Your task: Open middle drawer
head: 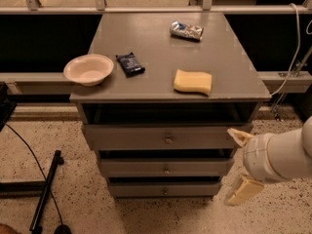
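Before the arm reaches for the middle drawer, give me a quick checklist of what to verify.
1. Gripper open: ok, fingers spread wide.
2. Gripper level with the middle drawer: ok, roughly.
3. Gripper lined up with the knob: not ok, it is off to the right, by the drawer fronts' right ends.
4. Knob unobstructed: ok.
5. Middle drawer shut: ok.

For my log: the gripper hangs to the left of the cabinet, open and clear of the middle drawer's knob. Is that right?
Not quite. The camera view shows the gripper to the right of the cabinet, not the left. The rest holds: it is open and clear of the knob of the middle drawer.
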`<action>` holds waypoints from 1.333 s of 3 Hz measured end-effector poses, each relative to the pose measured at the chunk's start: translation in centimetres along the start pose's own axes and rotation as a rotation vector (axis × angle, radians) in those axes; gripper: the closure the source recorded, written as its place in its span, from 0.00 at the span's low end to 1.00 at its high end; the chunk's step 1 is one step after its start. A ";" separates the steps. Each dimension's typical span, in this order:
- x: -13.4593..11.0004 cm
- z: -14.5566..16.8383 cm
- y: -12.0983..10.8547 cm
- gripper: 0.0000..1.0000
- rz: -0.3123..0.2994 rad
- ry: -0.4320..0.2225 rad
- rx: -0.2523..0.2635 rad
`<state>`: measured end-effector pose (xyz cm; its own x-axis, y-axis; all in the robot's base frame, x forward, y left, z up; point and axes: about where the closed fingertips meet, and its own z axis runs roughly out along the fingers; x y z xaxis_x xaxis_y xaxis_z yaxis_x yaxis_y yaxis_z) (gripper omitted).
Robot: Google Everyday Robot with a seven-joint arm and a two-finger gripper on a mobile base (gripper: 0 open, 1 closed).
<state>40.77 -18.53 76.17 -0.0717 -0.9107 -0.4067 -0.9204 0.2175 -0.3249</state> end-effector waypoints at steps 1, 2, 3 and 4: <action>0.1 -0.1 -1.7 0.00 -0.077 -0.001 0.079; -0.3 0.9 -1.3 0.00 -0.110 0.061 0.070; 1.3 4.6 0.5 0.00 -0.142 0.151 0.041; 4.6 8.3 3.0 0.00 -0.186 0.231 0.039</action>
<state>40.87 -19.13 66.28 0.0067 -0.9910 -0.1335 -0.9107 0.0491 -0.4101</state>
